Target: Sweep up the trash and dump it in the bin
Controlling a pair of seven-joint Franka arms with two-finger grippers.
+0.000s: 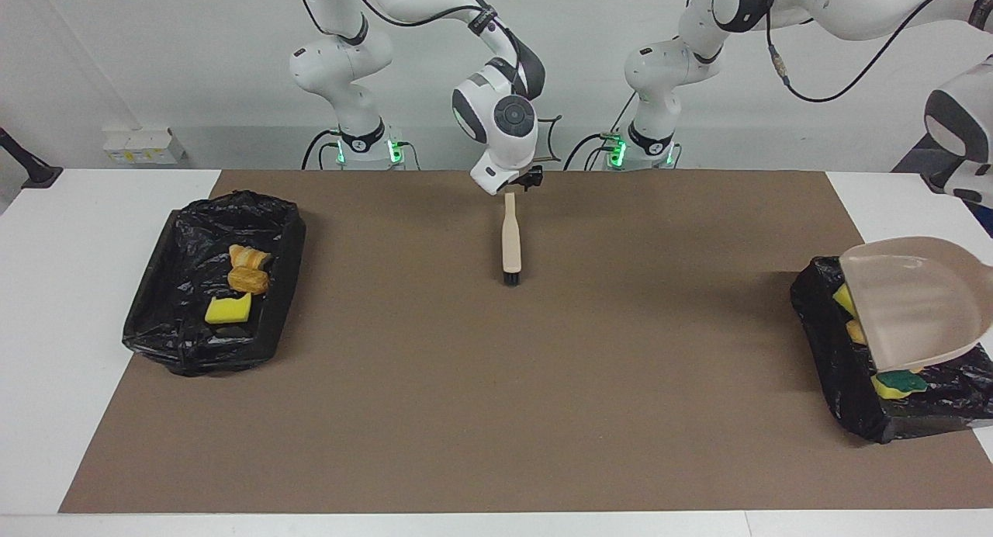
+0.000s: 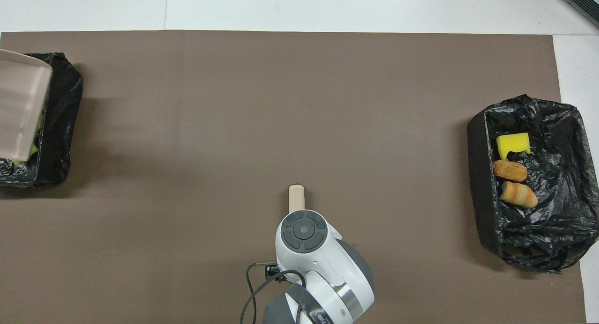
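Observation:
The beige dustpan (image 1: 915,304) hangs tilted over the black-lined bin (image 1: 822,343) at the left arm's end. Its handle runs out of view, and the left gripper is out of view too. Under it in that bin lie yellow trash chunks (image 1: 844,298) and a green-faced sponge (image 1: 900,382). The other black-lined bin (image 1: 155,320), at the right arm's end, holds a yellow sponge (image 1: 227,310) and two pastries (image 1: 248,267). The beige brush (image 1: 510,238) lies mid-mat with its bristles away from the robots. My right gripper (image 1: 518,183) is at its handle end.
A brown mat (image 1: 496,382) covers most of the white table. In the overhead view the dustpan (image 2: 18,104) covers most of its bin (image 2: 61,127), and the right hand (image 2: 304,230) hides most of the brush (image 2: 296,196). A white box (image 1: 143,145) sits at the wall.

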